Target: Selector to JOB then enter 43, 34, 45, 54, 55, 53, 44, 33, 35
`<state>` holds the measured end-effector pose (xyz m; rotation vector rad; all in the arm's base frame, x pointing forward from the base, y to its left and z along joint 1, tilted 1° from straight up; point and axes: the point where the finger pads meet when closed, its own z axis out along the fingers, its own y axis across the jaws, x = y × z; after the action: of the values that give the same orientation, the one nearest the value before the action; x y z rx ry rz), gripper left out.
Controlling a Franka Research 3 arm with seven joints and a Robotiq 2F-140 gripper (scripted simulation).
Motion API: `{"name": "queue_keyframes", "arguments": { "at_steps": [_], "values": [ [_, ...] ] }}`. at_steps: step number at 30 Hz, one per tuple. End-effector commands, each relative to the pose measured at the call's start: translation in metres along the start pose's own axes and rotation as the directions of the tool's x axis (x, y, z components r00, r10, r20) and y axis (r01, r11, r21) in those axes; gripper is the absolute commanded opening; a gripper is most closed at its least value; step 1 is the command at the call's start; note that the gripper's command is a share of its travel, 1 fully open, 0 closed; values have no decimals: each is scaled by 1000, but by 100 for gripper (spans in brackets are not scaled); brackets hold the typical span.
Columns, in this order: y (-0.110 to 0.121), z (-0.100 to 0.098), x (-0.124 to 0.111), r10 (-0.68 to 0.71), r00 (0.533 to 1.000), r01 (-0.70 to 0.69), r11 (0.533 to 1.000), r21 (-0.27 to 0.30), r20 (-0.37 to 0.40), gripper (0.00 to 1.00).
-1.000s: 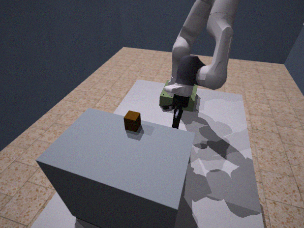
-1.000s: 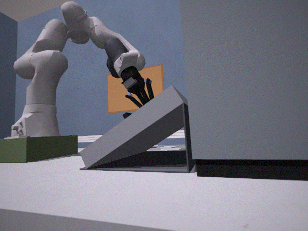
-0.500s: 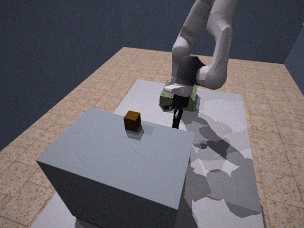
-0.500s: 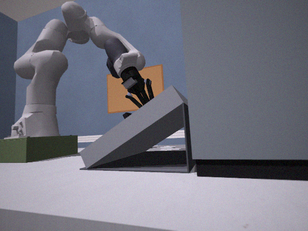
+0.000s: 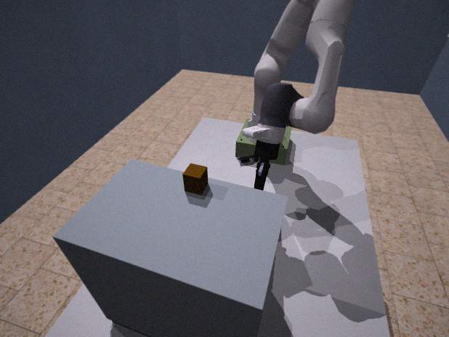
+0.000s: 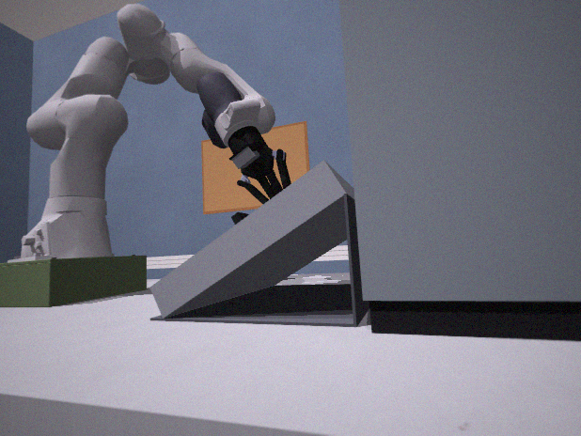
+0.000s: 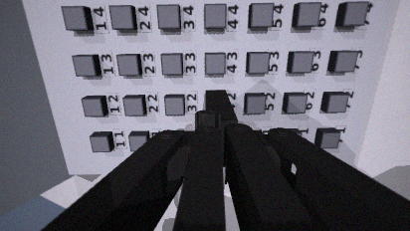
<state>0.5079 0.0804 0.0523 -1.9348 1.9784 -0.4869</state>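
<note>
One big matte grey block [image 5: 174, 236] fills the near end of the pale table [image 6: 235, 376], a small brown cube [image 5: 195, 179] on its flat top, and against its side leans the wedge-shaped keypad panel [image 6: 263, 244] — a smooth sloped slab. The white, rounded arm [image 6: 80, 141] rises from a green box base [image 6: 70, 279] and bends down over that slope. Its black gripper [image 7: 215, 107] is clenched on nothing, its tip over the square grey key 42, just below key 43 [image 7: 215, 64] — all keys unlit.

pale table [image 6: 235, 376] carries a sloped panel [image 6: 263, 240], grey block [image 6: 461, 150], seemingly a green base [image 6: 70, 279].
</note>
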Motion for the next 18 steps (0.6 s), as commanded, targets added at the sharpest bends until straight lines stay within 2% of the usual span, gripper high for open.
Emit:
{"name": "queue_keyframes", "arguments": {
  "at_steps": [1,18],
  "values": [
    [0,2,-1,-5,1000,5,1000,0,4,10],
    [0,7,-1,-5,1000,5,1000,0,4,10]
  ]
}}
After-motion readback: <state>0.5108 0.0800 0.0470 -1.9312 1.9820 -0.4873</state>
